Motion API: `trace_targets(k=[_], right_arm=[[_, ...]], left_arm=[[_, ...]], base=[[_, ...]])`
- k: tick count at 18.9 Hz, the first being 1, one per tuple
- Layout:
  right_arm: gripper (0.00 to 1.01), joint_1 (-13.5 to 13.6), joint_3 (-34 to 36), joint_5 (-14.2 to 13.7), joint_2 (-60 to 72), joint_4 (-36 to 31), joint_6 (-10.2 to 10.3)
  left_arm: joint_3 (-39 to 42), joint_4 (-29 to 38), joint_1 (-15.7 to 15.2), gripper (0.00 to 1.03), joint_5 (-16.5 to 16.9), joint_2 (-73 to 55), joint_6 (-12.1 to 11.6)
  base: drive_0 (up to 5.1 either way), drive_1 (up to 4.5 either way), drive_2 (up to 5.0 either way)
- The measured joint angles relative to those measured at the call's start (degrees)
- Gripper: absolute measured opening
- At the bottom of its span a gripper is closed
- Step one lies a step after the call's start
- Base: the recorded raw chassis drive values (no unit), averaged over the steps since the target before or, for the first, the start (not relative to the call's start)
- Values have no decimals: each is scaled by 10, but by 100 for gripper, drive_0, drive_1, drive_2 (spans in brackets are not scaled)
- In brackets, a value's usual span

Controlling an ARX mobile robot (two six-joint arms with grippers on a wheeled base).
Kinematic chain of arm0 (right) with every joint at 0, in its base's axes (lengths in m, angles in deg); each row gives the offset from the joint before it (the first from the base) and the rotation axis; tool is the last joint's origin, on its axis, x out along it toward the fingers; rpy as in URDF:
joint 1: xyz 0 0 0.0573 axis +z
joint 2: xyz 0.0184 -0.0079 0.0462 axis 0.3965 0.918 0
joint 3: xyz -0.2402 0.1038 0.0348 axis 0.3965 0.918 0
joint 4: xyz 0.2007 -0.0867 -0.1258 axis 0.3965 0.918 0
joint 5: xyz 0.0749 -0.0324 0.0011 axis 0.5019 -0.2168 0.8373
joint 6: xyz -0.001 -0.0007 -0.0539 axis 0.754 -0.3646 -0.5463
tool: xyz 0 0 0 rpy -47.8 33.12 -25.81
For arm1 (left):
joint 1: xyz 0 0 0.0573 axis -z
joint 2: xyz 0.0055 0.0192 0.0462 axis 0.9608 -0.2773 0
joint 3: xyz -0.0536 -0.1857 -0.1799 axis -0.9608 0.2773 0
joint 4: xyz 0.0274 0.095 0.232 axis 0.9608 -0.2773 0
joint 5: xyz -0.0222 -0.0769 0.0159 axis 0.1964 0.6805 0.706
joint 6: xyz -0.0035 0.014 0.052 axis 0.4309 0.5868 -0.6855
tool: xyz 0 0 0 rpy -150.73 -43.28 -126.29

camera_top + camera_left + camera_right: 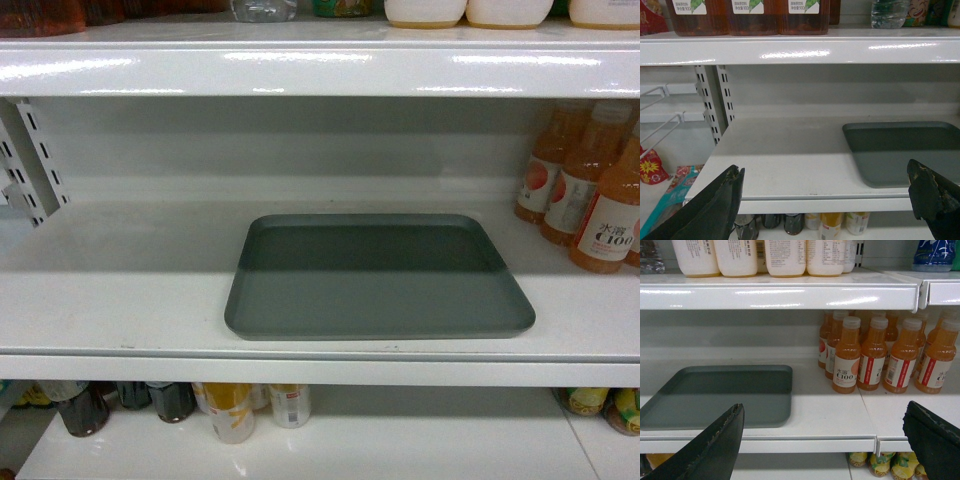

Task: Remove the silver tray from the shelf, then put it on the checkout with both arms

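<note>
The grey-green tray (378, 280) lies flat on the shelf (120, 300), untouched, and the left hand (825, 200) and right hand (822, 440) wait in front with fingers wide apart, so lifting and carrying are left.

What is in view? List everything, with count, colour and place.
tray: one, grey-green, flat on the middle shelf.
orange drink bottles: a group, exact count unclear, orange, right of the tray.
white bottles: several, upper shelf, right.
brown bottles: three or more, upper shelf, left.
cans and bottles: several, mixed colours, lower shelf.
snack bags: red and green, far left.
left gripper: black, jaws open, before the shelf edge.
right gripper: black, jaws open, likewise.
</note>
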Motion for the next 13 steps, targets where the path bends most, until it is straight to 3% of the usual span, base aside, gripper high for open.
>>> trace_targets(k=[13], right_arm=[[98,0,0,0,0,0,0]], left_arm=[[0,0,0,98,0,0,0]], base=[[0,0,0]])
